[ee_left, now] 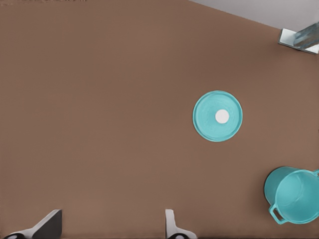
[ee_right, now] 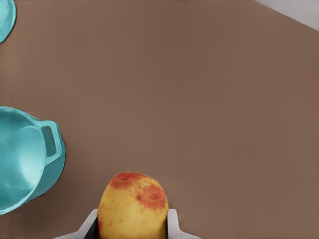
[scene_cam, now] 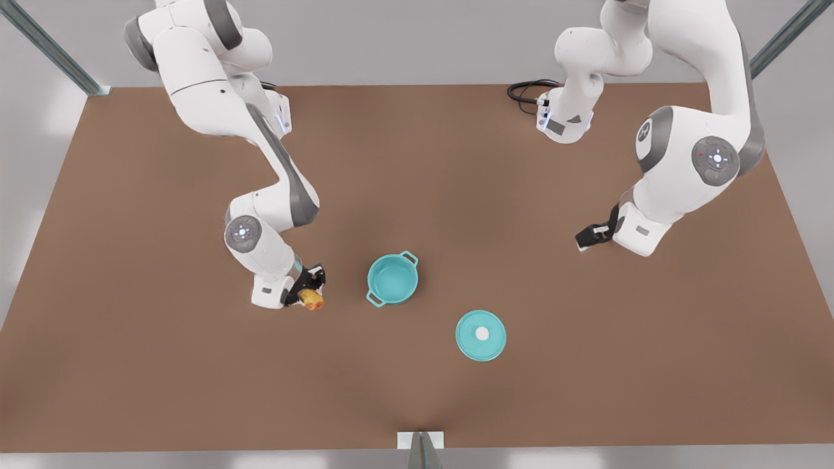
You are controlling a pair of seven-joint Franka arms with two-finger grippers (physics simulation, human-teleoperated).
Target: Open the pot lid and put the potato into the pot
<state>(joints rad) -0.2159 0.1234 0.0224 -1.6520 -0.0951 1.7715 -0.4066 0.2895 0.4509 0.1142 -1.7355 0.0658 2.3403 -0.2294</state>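
Right wrist view: right hand (ee_right: pixel 132 226) closed on the potato (ee_right: pixel 132 205), just beside the open pot (ee_right: pixel 22 164).
Small, firm and rounded, the potato looks light but prone to roll; a hold across its middle suits. Left hand (ee_left: pixel 112 224) waits, fingers apart and empty, off above the table (scene_cam: pixel 163 378); pot lid (scene_cam: pixel 481 335) lies flat near the pot.

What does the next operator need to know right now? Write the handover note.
Right gripper: shut on the potato, low over the table, on the front view's left of the pot.
Left gripper: open, holding nothing, waiting on the front view's right, away from pot and lid.
Pot: uncovered, nothing inside.
Pot lid: flat on the table, knob up, beside the pot and apart from it.
Done: lid off, potato gripped.
Left: carry the potato over the pot and release it inside.
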